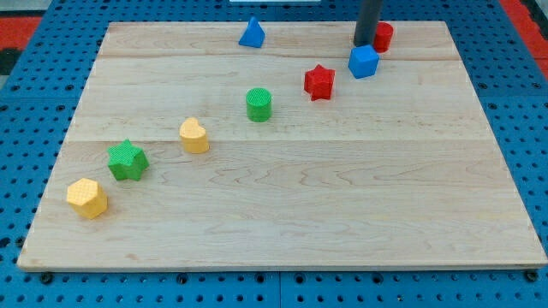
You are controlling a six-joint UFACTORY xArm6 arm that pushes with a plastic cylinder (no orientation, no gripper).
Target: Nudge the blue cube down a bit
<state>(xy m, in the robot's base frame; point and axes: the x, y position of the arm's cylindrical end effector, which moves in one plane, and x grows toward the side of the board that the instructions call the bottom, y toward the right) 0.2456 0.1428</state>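
Note:
The blue cube (363,62) sits near the view's top right on the wooden board (282,214). My tip (364,44) is at the end of the dark rod and stands just above the cube's top edge in the view, touching or nearly touching it. A red cylinder (383,36) stands right beside the rod, on its right. A red star (319,82) lies just left of and below the blue cube.
A blue triangular block (252,33) is at the top centre. A green cylinder (259,104), a yellow heart-like block (194,136), a green star (128,160) and a yellow hexagon (87,198) run in a diagonal line toward the bottom left.

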